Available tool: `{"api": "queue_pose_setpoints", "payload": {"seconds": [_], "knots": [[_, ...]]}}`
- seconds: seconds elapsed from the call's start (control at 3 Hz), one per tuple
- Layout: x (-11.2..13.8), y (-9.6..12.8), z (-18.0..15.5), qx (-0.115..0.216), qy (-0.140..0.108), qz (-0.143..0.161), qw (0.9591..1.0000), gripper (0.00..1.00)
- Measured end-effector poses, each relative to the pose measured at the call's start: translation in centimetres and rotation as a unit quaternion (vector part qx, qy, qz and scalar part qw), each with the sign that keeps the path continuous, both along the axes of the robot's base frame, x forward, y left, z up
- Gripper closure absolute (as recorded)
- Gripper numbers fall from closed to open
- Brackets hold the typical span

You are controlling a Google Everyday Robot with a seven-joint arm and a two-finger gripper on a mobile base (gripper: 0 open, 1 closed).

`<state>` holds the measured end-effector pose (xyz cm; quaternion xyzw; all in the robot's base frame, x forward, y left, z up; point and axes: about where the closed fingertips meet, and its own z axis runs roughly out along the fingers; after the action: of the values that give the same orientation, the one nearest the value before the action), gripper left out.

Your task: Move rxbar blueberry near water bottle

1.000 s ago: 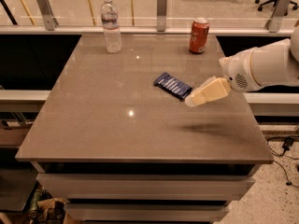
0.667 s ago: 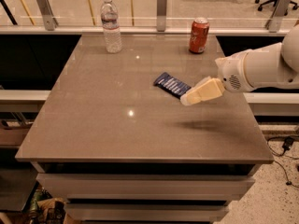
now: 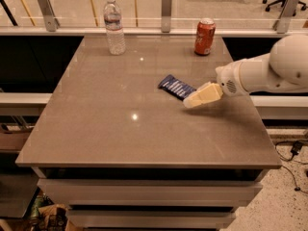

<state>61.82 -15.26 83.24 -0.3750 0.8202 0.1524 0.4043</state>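
The rxbar blueberry point(image 3: 176, 86), a flat dark navy bar with pale lettering, lies on the grey table right of centre. The water bottle point(image 3: 114, 26), clear with a white cap, stands at the table's far left. My gripper point(image 3: 188, 102) reaches in from the right on a white arm. Its cream tips hover just right of and in front of the bar's near end, touching or almost touching it.
A red soda can point(image 3: 204, 36) stands at the far right of the table point(image 3: 120, 138). A glass rail with metal posts point(image 3: 166, 4) runs behind the table. The table's front edge drops to shelves below.
My gripper has moved left toward the bar's near end. The bar, bottle and can have not moved.
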Motion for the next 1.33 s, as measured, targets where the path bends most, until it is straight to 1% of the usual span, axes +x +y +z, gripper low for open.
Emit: {"api": "queue_pose_setpoints", "payload": {"seconds": [0.33, 1.0, 1.33], "knots": [[3.6, -0.9, -4.7, -0.042, 0.042, 0.032, 0.9977, 0.0], [3.3, -1.0, -3.0, -0.042, 0.042, 0.032, 0.9977, 0.0], [3.3, -1.0, -3.0, -0.042, 0.042, 0.033, 0.9977, 0.0]]}}
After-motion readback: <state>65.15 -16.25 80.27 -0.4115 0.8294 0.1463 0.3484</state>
